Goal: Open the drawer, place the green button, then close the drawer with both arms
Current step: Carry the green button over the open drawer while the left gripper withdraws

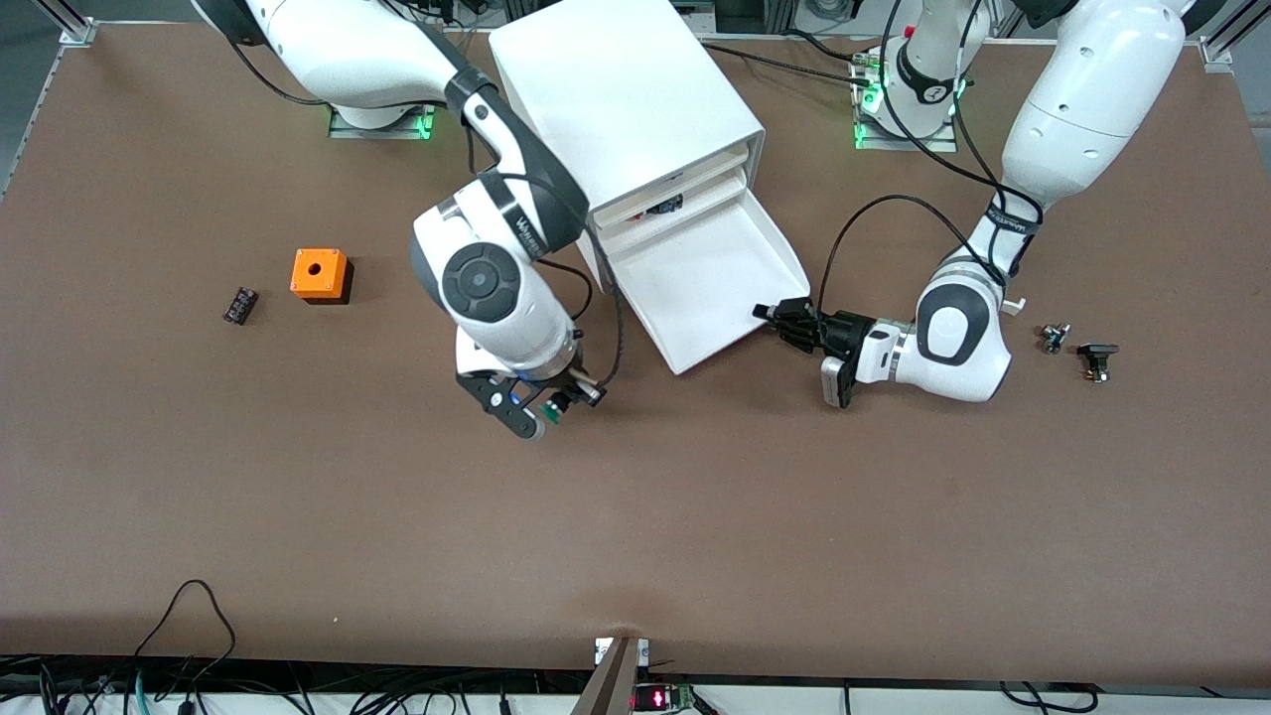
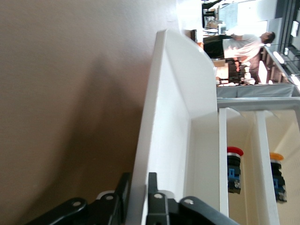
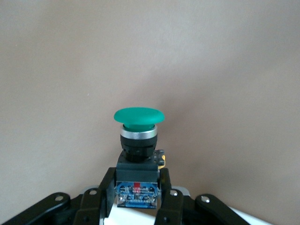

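Note:
The white cabinet (image 1: 621, 99) has its lowest drawer (image 1: 700, 283) pulled out, and the tray is bare inside. My left gripper (image 1: 784, 318) is opening around the drawer's front wall (image 2: 157, 131) at the corner toward the left arm's end, with one finger (image 2: 123, 192) outside and one inside. My right gripper (image 1: 541, 402) is shut on the black body of the green-capped button (image 3: 138, 133). It holds the button (image 1: 552, 410) over bare table beside the drawer, toward the right arm's end.
An orange cube with a hole (image 1: 319, 275) and a small black ribbed component (image 1: 239, 305) lie toward the right arm's end. Two small parts (image 1: 1055, 338) (image 1: 1097, 359) lie toward the left arm's end. A red-capped button (image 2: 234, 168) and an orange-capped one (image 2: 276, 176) show in the upper drawers.

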### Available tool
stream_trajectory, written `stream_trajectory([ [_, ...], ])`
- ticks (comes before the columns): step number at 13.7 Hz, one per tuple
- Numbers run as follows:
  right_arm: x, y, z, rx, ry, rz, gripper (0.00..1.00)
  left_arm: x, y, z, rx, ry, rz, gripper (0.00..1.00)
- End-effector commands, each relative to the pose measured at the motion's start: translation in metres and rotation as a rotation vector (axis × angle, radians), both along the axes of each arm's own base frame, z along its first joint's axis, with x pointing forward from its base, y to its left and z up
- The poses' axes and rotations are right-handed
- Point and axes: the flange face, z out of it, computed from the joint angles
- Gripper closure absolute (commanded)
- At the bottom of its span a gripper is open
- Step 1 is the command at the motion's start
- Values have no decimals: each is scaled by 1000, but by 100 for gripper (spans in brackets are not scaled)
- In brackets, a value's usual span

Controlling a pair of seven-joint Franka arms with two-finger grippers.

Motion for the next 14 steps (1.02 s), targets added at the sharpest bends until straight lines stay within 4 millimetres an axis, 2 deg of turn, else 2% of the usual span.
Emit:
stream_trajectory([
  [1, -17, 33, 19, 30, 7, -141, 100, 11, 11, 13, 3, 23, -10, 0],
  [2, -29, 48, 19, 33, 11, -181, 100, 13, 17, 17, 4, 41, 0, 0],
  [4, -51, 74, 20, 38, 24, -250, 100, 25, 28, 43, 30, 54, -32, 0],
  [6, -72, 105, 24, 76, 18, -390, 100, 44, 43, 76, 101, 108, -61, 0],
  [9, -105, 148, 21, 143, 6, -467, 100, 64, 58, 133, 249, 150, -107, 0],
  [11, -123, 170, -6, 147, 11, -498, 100, 75, 68, 168, 415, 182, -128, 0],
  [13, -132, 182, -32, 137, 2, -516, 100, 81, 74, 194, 512, 195, -116, 0],
  [14, -135, 186, -45, 138, 5, -529, 100, 84, 77, 215, 595, 189, -98, 0],
])
